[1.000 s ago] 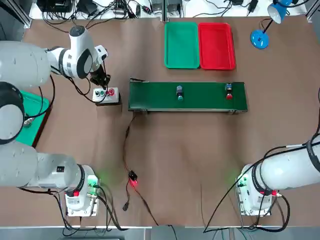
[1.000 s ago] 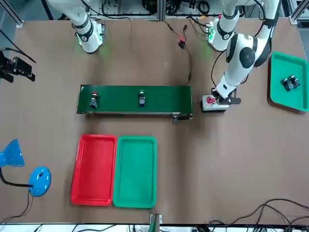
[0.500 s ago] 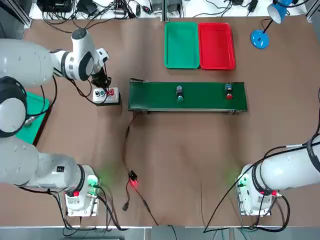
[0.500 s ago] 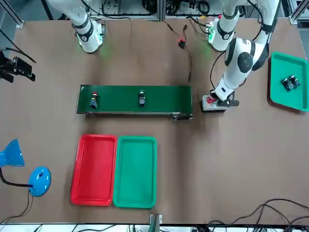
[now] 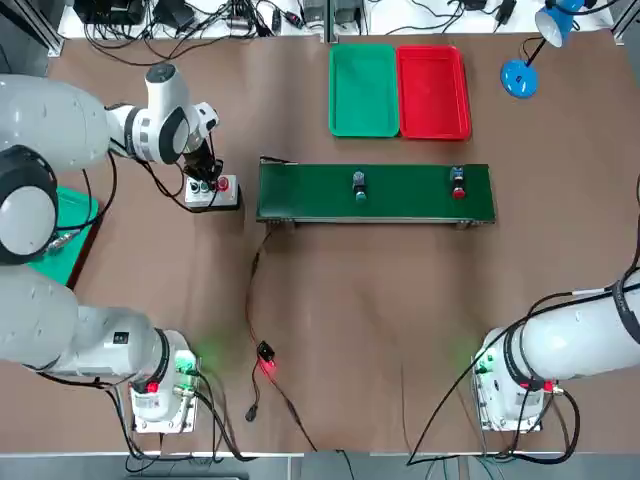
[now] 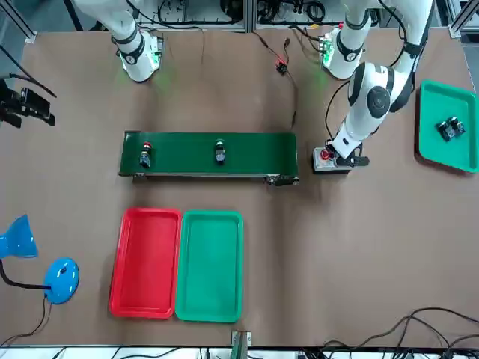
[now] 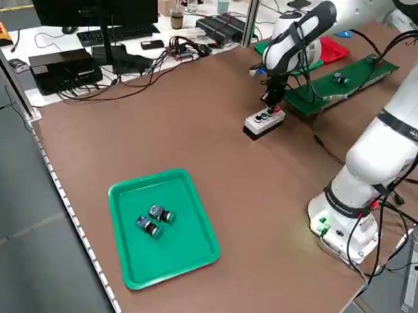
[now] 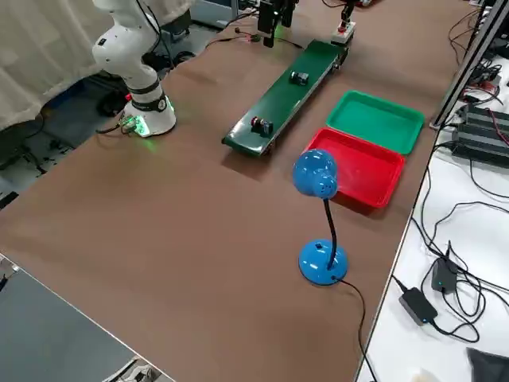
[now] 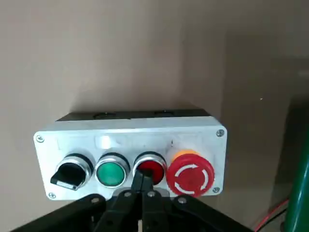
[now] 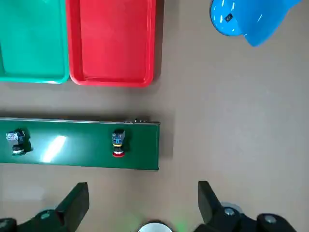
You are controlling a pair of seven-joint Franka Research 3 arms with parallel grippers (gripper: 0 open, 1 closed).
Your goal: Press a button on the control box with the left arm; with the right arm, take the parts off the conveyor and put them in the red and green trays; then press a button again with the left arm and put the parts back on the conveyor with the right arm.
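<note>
The left gripper (image 9: 143,186), fingers pressed together and holding nothing, pokes its tip at the red button (image 9: 150,167) of the control box (image 5: 212,191) (just off the conveyor's (image 5: 375,192) end) — two parts (image 5: 359,186) ride the belt, while the right gripper (image 10: 142,205) hangs wide and empty.

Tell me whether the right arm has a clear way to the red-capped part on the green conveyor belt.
Probably yes. The right tool hangs open above the table, and the red-capped part lies uncovered near the end of the green conveyor belt on the right arm's side. Nothing stands between them.
</note>
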